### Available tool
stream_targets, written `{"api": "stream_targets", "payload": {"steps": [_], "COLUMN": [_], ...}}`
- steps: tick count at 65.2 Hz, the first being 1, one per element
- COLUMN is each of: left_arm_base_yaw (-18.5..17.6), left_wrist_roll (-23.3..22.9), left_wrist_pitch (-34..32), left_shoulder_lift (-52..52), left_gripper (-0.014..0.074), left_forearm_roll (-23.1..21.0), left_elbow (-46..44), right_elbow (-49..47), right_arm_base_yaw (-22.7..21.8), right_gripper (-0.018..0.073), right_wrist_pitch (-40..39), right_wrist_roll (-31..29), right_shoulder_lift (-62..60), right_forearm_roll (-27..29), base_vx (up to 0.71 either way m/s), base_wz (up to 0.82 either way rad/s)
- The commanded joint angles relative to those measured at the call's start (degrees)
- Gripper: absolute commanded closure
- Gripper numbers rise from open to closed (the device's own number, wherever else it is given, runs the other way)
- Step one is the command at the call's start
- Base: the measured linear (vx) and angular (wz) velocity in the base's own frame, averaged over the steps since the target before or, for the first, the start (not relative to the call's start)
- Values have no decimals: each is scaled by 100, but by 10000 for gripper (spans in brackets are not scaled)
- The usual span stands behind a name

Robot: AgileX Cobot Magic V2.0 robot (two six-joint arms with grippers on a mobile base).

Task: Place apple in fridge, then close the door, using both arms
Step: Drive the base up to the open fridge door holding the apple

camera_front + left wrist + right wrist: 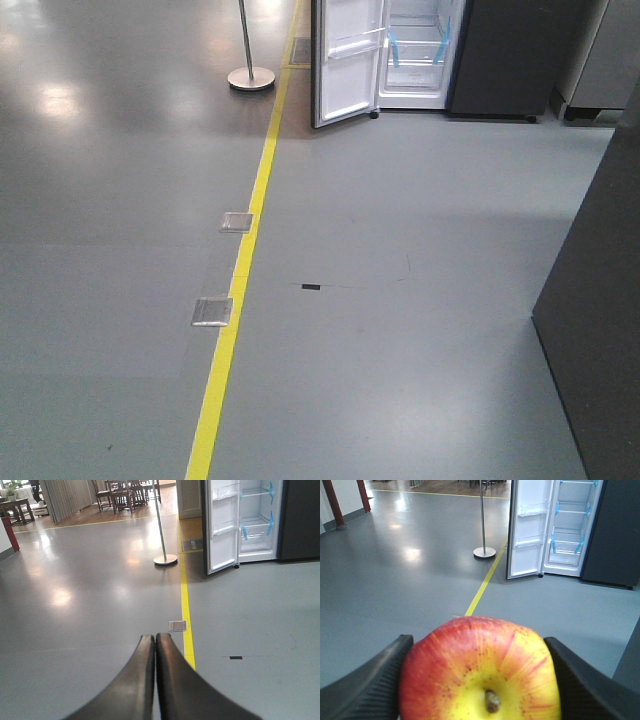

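Your right pincer [477,680] grips the apple [480,660] snugly at its sides; your left pincer [155,640] is pressed closed on nothing. You look to be mid-carry: the fridge [570,525] stands well ahead, slightly right, its door [527,530] open. Drive closer first. No brand or writing is readable.

The left gripper [155,639] points forward with its fingers [137,680] pressed together, while the right gripper [479,647] clamps the apple [480,675].

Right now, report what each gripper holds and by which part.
The right gripper holds the apple by its two opposite sides, stem end facing the wrist camera. The left gripper is shut, holding nothing.
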Motion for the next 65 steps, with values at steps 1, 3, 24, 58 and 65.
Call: {"api": "stream_targets", "payload": {"steps": [1,3,24,58,65], "left_arm_base_yaw": [-41,-41,-41,-41,-41], "left_wrist_roll": [-10,-10,-10,-10,-10], "left_wrist_pitch": [-396,-396,-396,-396,-396], "left_shoulder_lift": [-87,-87,-87,-87,-87], "left_gripper": [603,603,603,603,603], "left_forearm_roll": [14,14,14,14,14], "left_elbow": [-98,-98,-98,-98,-98], "right_elbow": [-109,-109,-109,-109,-109], "right_arm_base_yaw": [-29,-29,-29,-29,-29], "right_gripper": [429,429,429,429,429], "right_wrist_pitch": [-478,-478,-478,-471,-471], "right_wrist_roll": [-23,-23,-23,-23,-23], "right_shoulder_lift": [61,61,61,61,61], "right_forearm_roll": [17,17,17,17,17], "base_vx": [23,23,23,23,22], "base_wz": [-2,-1,-2,-3,-3]}}
